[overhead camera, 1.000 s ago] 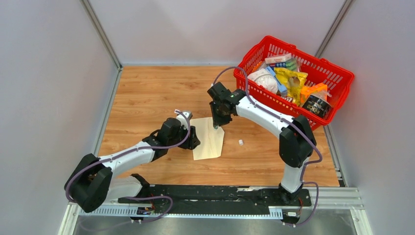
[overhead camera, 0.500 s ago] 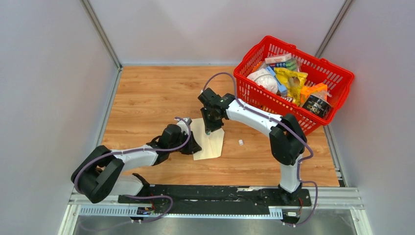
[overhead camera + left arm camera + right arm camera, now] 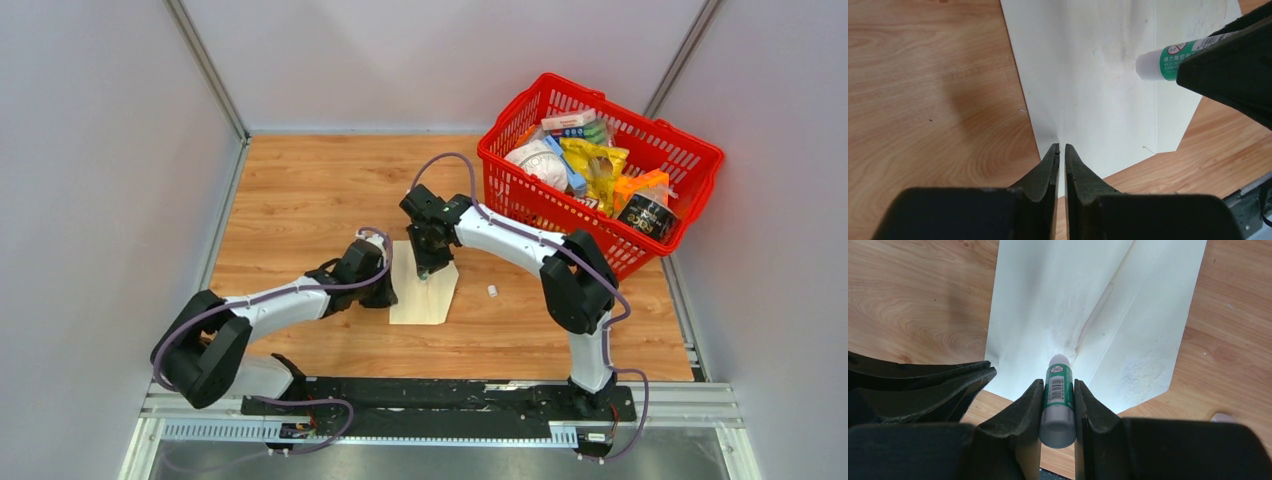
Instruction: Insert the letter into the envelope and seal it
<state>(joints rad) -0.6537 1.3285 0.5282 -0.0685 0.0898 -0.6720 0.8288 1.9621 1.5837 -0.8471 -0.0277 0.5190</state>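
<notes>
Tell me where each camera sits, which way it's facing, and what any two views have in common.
Top external: above and behind the arm bases, looking down at the table, both arms, the envelope and a red basket.
Left wrist: on the left arm, looking down along the left claw, nearly shut at the envelope's edge.
Right wrist: on the right arm, looking down along the right claw, shut on a glue stick.
Shared: both wrist views show the envelope and the glue stick.

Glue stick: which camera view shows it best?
Right wrist view: the glue stick shows whole, clamped in the right tool, tip over the envelope. The left wrist view shows only its tip and some label; the top view hardly shows it.
</notes>
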